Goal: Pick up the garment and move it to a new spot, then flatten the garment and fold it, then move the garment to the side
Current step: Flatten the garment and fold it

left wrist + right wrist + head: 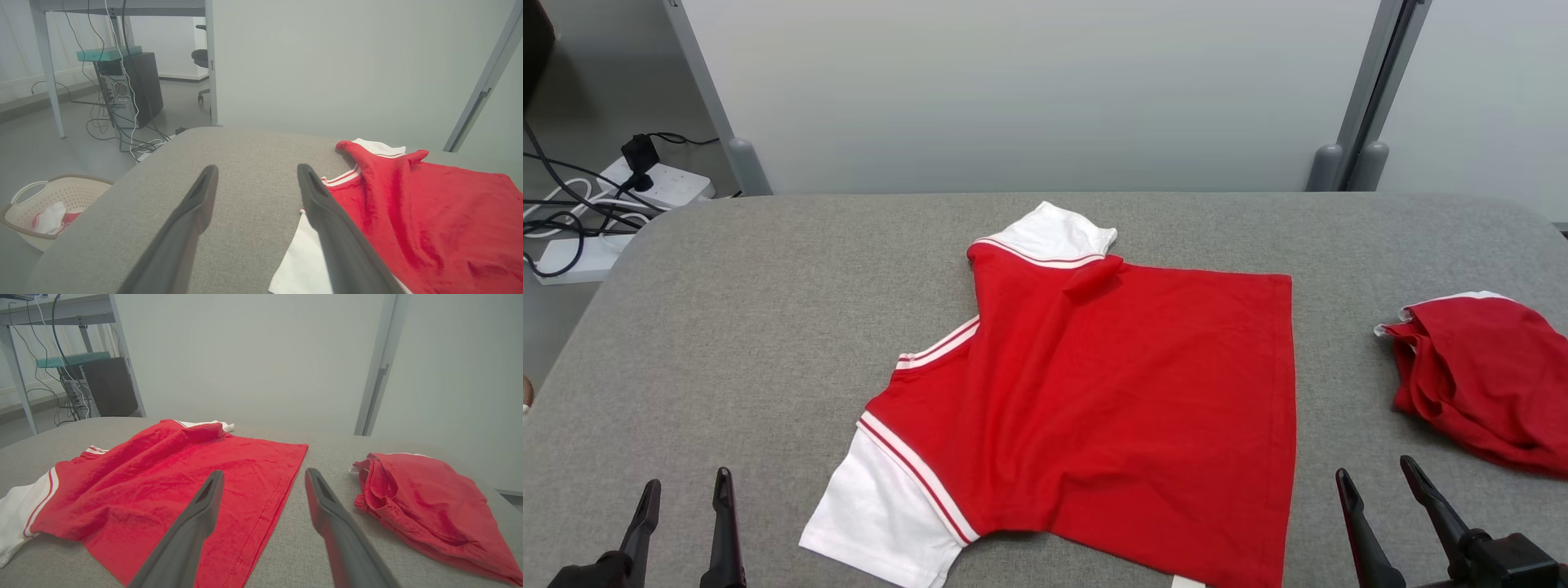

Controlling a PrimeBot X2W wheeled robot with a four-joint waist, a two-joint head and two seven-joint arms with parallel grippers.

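Grippers: left gripper at the near left, right gripper at the near right, both with fingers pointing away over the grey table.
Left jaws: spread apart, nothing between them; in the left wrist view bare table lies below the gap, and the white sleeve of the shirt shows just beside the right finger.
Right jaws: spread apart, empty; in the right wrist view the shirt's hem runs past the left finger.
Shirt: red with white sleeves, spread mostly flat on the middle of the table, neck to the left, hem to the right, between the grippers and touching neither; a small red fold stands up near the far sleeve.
Red heap: second garment, crumpled, at the table's right side, apart from the shirt.
Basket: on the floor left of the table, white and red cloth inside.
Power strip: on the floor past the far left corner, cables plugged in.
Wall: pale, behind the far edge.
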